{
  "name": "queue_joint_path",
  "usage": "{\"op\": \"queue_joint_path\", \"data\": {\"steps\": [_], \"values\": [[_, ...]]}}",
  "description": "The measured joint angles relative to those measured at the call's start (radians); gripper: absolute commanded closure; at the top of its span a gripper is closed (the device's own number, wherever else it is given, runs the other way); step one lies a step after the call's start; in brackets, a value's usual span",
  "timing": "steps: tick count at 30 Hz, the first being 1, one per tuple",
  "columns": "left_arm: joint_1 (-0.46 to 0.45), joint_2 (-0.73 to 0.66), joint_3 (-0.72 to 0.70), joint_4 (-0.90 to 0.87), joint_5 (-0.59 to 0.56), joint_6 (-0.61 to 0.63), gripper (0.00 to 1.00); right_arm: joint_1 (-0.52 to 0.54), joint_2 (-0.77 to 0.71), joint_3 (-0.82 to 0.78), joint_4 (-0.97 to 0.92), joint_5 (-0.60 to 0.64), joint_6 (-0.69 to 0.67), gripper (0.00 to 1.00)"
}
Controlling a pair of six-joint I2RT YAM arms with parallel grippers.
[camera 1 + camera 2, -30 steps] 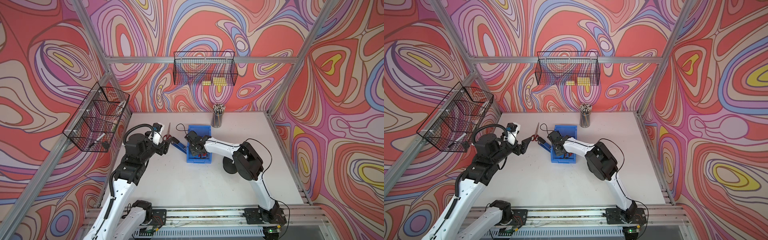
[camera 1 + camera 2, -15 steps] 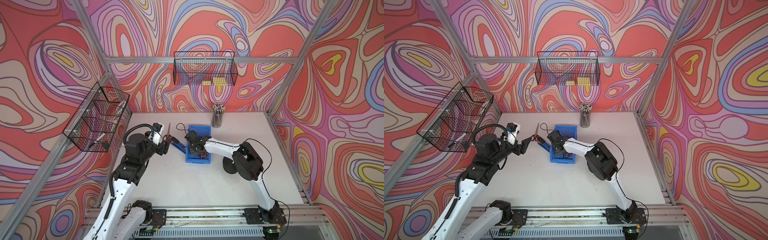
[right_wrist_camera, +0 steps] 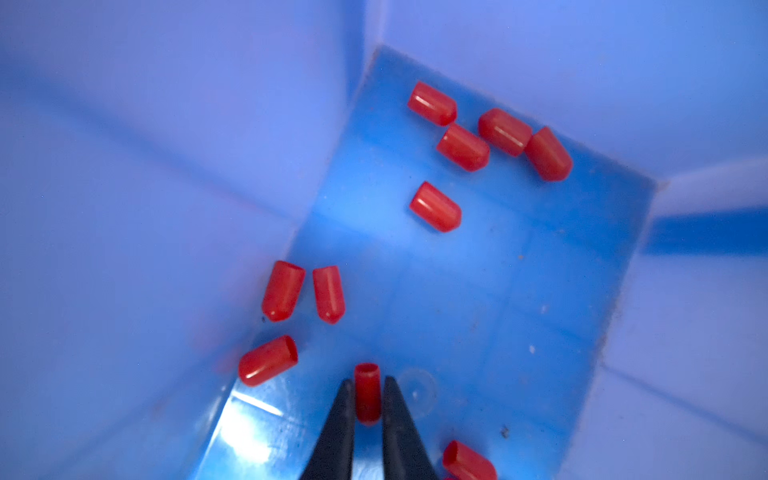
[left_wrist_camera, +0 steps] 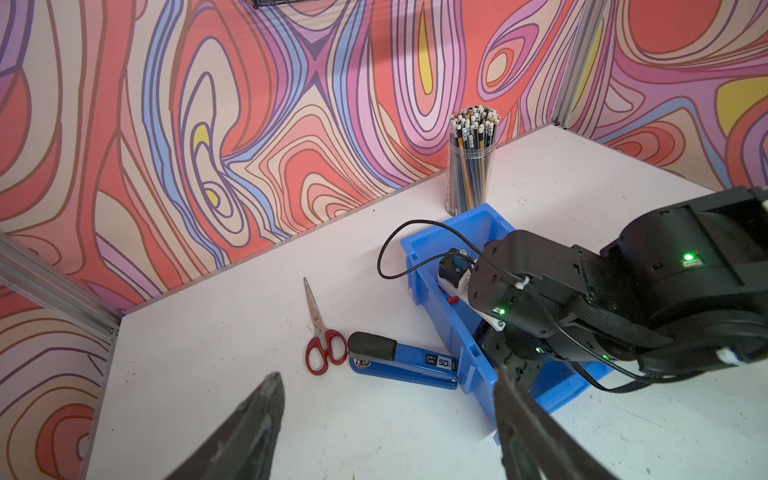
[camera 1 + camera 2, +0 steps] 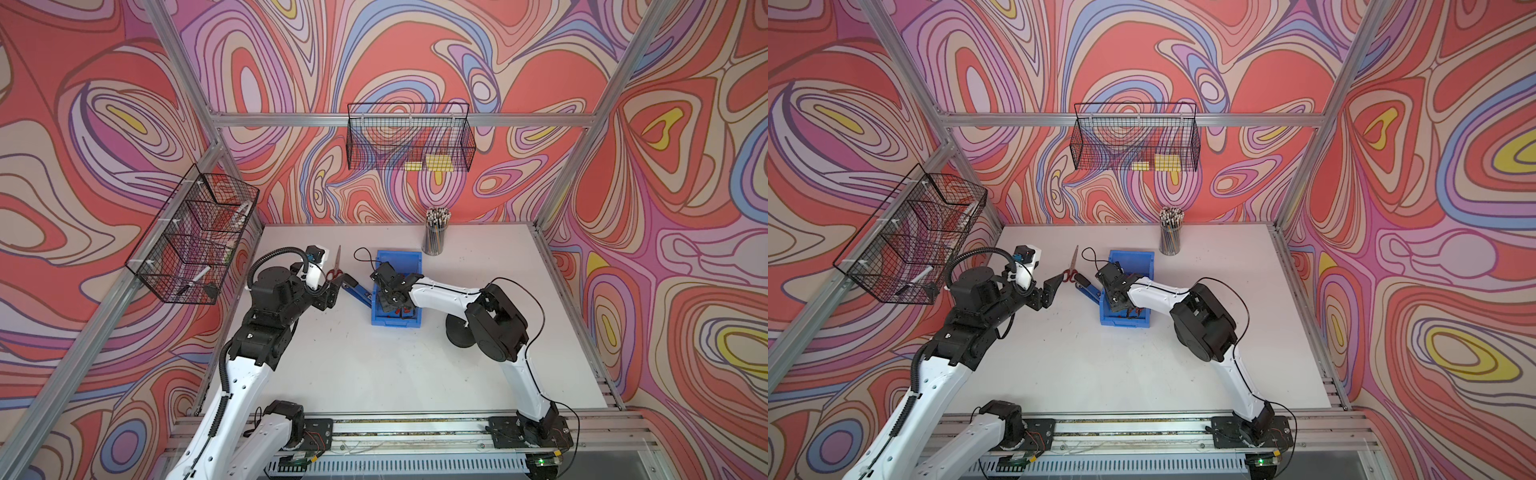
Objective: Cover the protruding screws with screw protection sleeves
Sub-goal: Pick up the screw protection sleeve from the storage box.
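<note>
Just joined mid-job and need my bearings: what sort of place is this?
Most likely a robot lab test cell: a white table boxed in by aluminium framing and swirl-patterned wall panels, with two arms mounted on a front rail.

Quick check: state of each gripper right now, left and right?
Left gripper: open, holding nothing.
Right gripper: part open, closing around a red sleeve.
</note>
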Motion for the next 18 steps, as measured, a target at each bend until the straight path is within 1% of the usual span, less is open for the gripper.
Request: {"op": "queue_joint_path", "data": {"steps": [6, 9, 12, 18], "values": [[0.0, 0.0, 0.0, 0.0, 0.0, 0.0, 0.2, 0.0, -0.006, -0.009, 0.0, -0.011, 0.0, 0.83], [0.0, 0.0, 0.0, 0.0, 0.0, 0.0, 0.2, 0.0, -0.011, -0.014, -0.002, -0.018, 0.0, 0.8], [0.0, 0.0, 0.0, 0.0, 0.0, 0.0, 0.2, 0.0, -0.015, -0.02, 0.0, -0.021, 0.001, 0.8], [0.0, 0.0, 0.0, 0.0, 0.0, 0.0, 0.2, 0.0, -0.026, -0.036, 0.0, -0.029, 0.001, 0.86]]}}
